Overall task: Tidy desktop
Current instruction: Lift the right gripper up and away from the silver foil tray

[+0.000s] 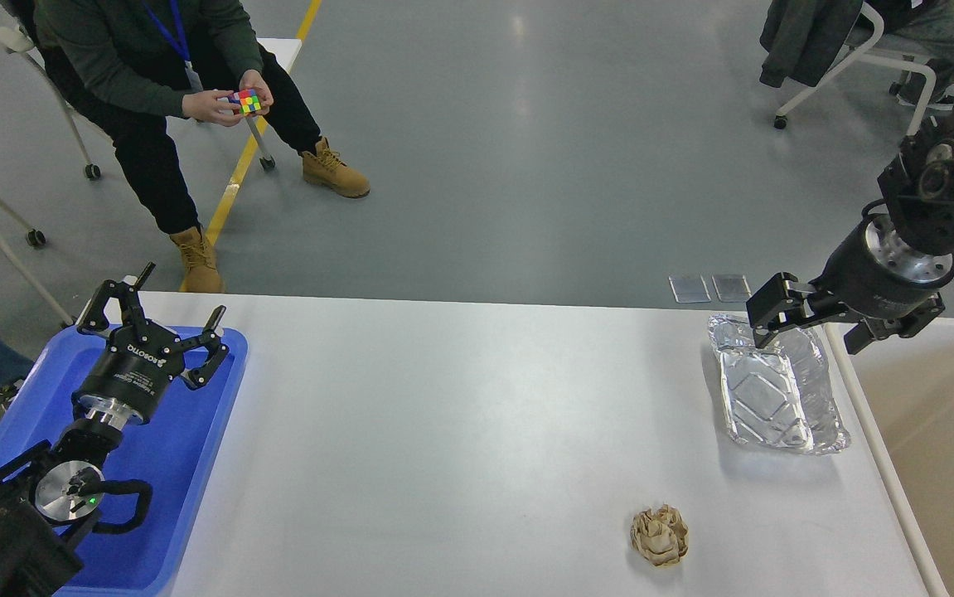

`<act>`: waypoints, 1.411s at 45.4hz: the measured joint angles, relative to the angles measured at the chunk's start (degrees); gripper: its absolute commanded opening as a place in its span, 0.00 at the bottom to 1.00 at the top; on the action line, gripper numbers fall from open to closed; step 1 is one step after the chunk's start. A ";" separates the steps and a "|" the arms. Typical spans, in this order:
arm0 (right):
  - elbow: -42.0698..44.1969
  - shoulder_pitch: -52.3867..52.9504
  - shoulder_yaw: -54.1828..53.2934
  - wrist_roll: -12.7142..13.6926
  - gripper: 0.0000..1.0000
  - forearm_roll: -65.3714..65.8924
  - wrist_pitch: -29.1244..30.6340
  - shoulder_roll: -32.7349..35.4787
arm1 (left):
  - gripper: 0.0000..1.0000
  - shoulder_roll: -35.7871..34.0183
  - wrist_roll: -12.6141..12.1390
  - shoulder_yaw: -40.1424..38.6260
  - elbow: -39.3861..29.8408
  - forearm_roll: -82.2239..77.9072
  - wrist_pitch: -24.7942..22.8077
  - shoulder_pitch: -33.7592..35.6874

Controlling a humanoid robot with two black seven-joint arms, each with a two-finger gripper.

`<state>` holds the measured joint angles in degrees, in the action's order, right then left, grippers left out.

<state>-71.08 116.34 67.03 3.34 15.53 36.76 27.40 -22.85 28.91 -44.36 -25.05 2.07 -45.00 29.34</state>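
The white desktop (460, 431) fills the middle of the head view. A crumpled silver foil tray (779, 394) lies near its right edge. A crumpled brown paper ball (659, 535) lies toward the front right. My right gripper (810, 325) is open and empty, hovering over the far end of the foil tray. My left gripper (163, 322) is open and empty above the blue plastic tray (186, 464) at the left edge.
A cream open bin (949, 431) stands right of the desktop. A seated person (153, 75) turns a colour cube beyond the far left corner. Chairs stand on the grey floor behind. Two small clear plates (710, 288) lie on the floor past the far edge.
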 measured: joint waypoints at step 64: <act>12.05 -6.53 -3.10 -0.31 1.00 -0.04 -1.00 0.66 | 0.99 0.00 0.01 -0.02 0.00 0.04 0.00 0.02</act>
<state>-59.03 109.81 63.93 3.03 15.49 35.76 28.06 -22.86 28.92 -44.37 -25.05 2.11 -45.00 29.36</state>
